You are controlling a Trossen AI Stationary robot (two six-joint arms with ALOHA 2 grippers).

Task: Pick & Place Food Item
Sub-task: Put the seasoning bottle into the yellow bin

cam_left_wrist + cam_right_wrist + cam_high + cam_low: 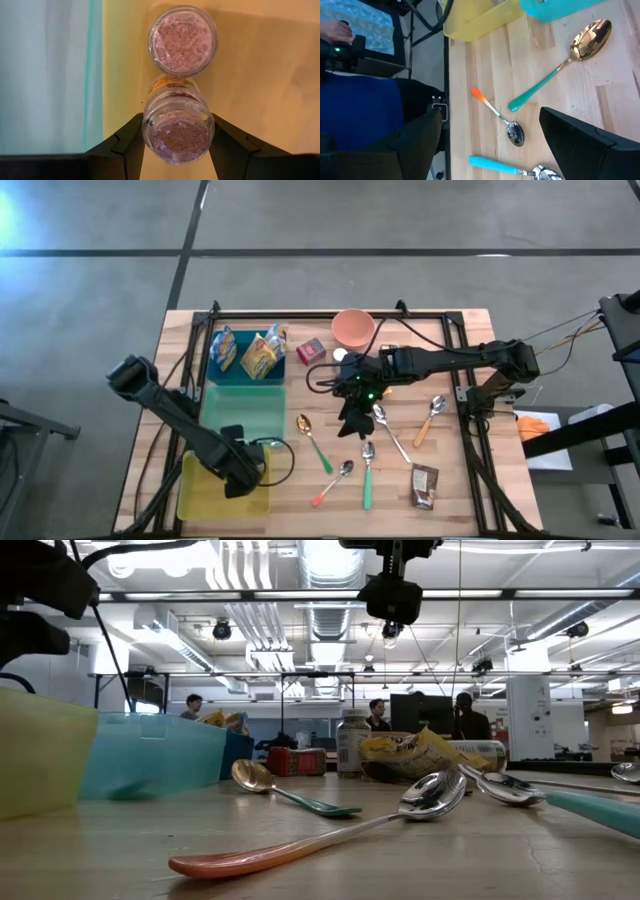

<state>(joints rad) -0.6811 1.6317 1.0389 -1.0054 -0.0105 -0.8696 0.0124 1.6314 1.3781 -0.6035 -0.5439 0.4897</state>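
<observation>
Over at about eight o'clock on the wooden table (300, 480), the left gripper (176, 150) hangs inside the yellow plastic bin (200, 495), its two dark fingers (127, 142) pressed against the sides of a small clear jar of pinkish grains with an orange label (177, 125); it grasps that jar. A second clear jar of the same pink grains (182, 40) stands on the bin floor, touching the held one. Just beside the yellow bin sits a pale green bin (245, 415), and at eleven o'clock a teal bin (245, 370) holds bright snack packets (262, 355).

Near the table's middle the right gripper (352, 415) hovers above the boards with its fingers spread wide and nothing between them. Below it lie a gold-bowled spoon with a green handle (560, 62) and a small steel spoon with an orange handle (500, 120). At twelve o'clock sits a pink bowl (353, 328).
</observation>
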